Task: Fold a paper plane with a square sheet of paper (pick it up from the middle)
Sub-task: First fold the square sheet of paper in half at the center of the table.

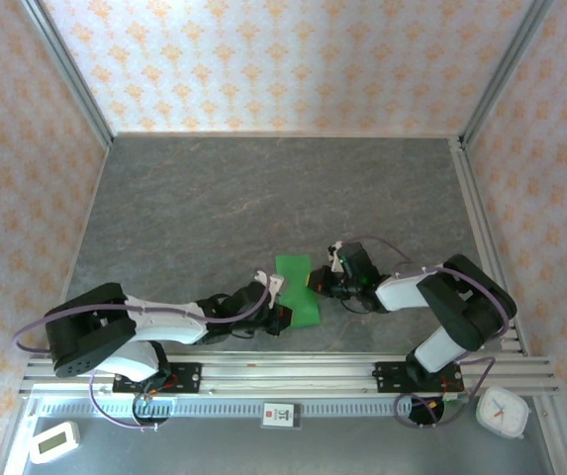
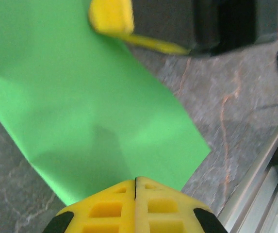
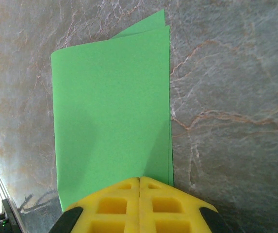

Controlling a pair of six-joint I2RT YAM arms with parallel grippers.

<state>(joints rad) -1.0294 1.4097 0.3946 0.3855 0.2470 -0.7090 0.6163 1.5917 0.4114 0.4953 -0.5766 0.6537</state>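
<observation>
- Creasing the half-fold looks like the step in hand: the paper is doubled over, not yet a dart.
- left gripper (image 1: 275,294): jaws closed, tips on the left edge of the paper. Can't tell if it pinches the paper or just presses it onto the table (image 1: 263,188). I'd use it as the anchor: steady downward pressure, no dragging.
- square sheet of paper (image 1: 298,290): folded in half, lying flat at the front centre of the table between the two grippers, both touching it. In the right wrist view the two layers splay slightly at the far corner, so the edges aren't matched. Square them before sharpening the crease, or the error will likely carry into every later fold.
- right gripper (image 1: 330,282): jaws closed, tips on the opposite edge. Can't tell here either whether it pinches or presses. Suggest sliding it along the fold line, light and slow. Thin paper will probably skid or buckle on this smooth top if pushed hard.
</observation>
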